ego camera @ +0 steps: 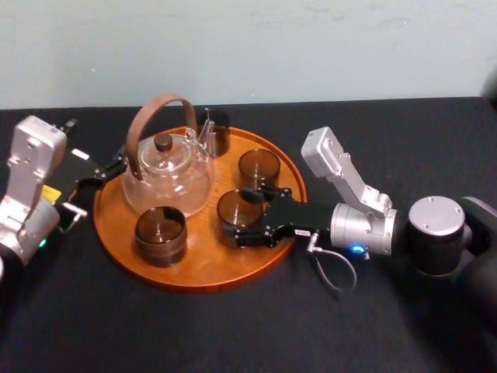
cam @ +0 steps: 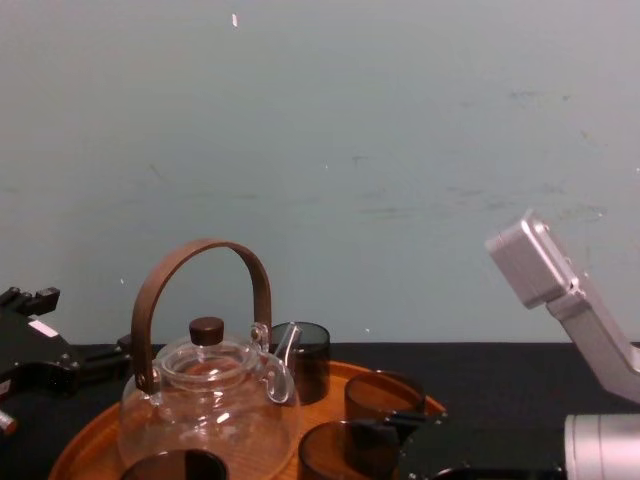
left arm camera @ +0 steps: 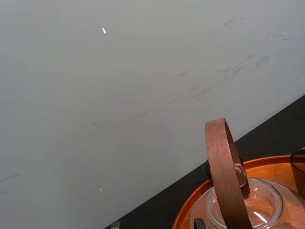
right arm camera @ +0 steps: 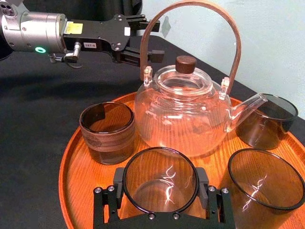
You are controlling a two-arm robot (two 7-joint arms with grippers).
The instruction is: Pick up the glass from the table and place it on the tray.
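Note:
My right gripper (ego camera: 242, 219) is shut on a smoky glass (ego camera: 238, 208), with one black finger (right arm camera: 117, 180) on each side of its rim. This glass (right arm camera: 160, 177) is inside the rim of the round orange-brown wooden tray (ego camera: 194, 273), in front of the teapot. I cannot tell whether its base touches the wood. The tray lies on the black table (ego camera: 233, 334). My left gripper (ego camera: 115, 165) hangs open at the tray's left edge beside the teapot, holding nothing; the right wrist view has the left gripper (right arm camera: 141, 38) behind the teapot handle.
A clear glass teapot (ego camera: 167, 177) with a tall wooden handle (left arm camera: 224, 167) stands on the tray's back left. Three more dark glasses stand on the tray: front left (ego camera: 161, 235), right (ego camera: 258, 167) and back (ego camera: 215, 130). A pale wall lies behind the table.

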